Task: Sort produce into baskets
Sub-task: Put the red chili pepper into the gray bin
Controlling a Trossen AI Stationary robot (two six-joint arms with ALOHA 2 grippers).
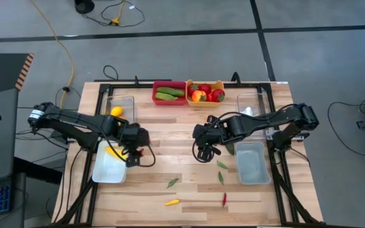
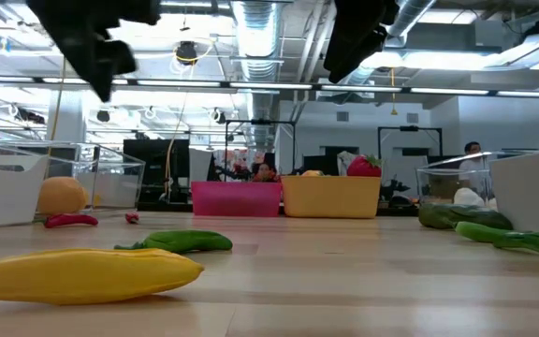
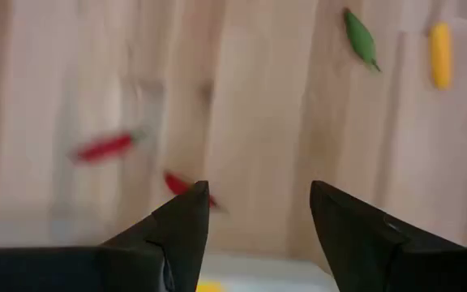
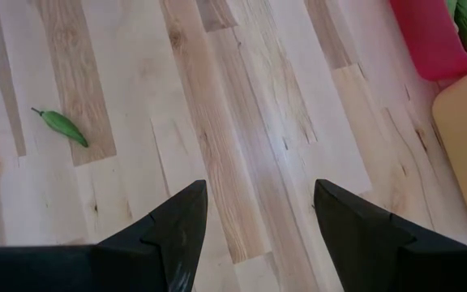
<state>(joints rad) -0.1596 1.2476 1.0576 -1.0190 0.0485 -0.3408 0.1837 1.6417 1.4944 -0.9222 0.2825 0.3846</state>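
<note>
Several small chilies lie loose on the worktop (image 1: 170, 136). One red chili (image 1: 142, 151) sits just beside my left hand (image 1: 132, 154), toward the worktop's centre; its long axis I cannot fix, blurred as it is in the left wrist view. My left hand hangs open and empty at the edge of the left pale tray (image 1: 109, 168), which holds a yellow piece (image 1: 112, 152). My right hand (image 1: 205, 151), also open and empty, is nearest the green chili (image 1: 222, 164), lying diagonally. I judge left-hand pickup likeliest.
</note>
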